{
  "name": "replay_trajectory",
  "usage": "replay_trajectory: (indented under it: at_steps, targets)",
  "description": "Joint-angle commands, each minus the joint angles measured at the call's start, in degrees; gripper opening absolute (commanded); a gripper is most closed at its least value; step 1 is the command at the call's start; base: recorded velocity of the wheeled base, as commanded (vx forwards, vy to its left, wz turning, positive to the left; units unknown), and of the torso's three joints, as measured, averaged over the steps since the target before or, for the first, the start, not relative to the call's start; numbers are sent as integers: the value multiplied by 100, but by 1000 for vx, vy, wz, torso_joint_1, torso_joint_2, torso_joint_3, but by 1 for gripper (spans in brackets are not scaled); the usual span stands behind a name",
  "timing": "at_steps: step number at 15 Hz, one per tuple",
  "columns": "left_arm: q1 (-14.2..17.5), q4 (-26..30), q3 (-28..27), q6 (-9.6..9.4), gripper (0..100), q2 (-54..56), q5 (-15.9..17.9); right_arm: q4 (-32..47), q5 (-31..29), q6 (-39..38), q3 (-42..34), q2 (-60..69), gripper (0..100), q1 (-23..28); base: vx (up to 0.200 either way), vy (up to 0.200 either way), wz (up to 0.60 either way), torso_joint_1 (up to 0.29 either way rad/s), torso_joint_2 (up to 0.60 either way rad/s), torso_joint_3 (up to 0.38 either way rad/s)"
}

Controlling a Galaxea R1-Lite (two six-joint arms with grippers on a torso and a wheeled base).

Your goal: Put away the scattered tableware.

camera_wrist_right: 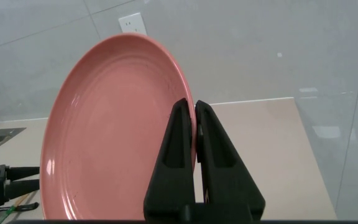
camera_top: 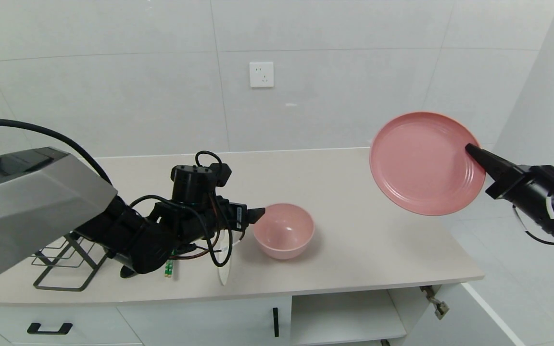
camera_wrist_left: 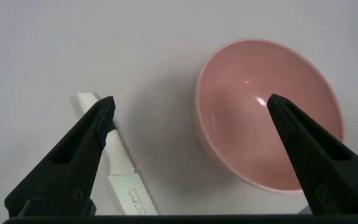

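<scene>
Grips pink plate point(camera_top: 421, 161) by rim in closed right jaws, tilted, aloft beyond desk point(camera_top: 354, 250) end. Spreads left jaws wide above pink bowl point(camera_wrist_left: 272, 112) rim (bowl on desk), beside perhaps a white knife point(camera_wrist_left: 120, 168).

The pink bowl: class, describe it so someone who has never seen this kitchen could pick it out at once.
Find the pale counter below the tiled wall. Near its middle, by the open left gripper, stands the pink bowl. It is deep and sits on the counter, unlike the flat pink plate that the right gripper holds in the air.
</scene>
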State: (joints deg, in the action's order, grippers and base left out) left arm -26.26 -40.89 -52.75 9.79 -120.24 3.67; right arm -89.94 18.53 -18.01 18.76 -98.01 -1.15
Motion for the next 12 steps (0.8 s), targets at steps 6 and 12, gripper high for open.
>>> replay_trajectory:
  at_steps: [6, 12]
  targets:
    - [-143, 2, -403, 23, 100, -765, 11, -6, 2, 148, -101, -69, 0, -105, 0, 0, 0, 0, 0, 0]
    - [-222, -33, -631, 32, 100, -1046, 20, -6, 2, 148, -92, -78, 0, -140, 0, 0, 0, 0, 0, 0]
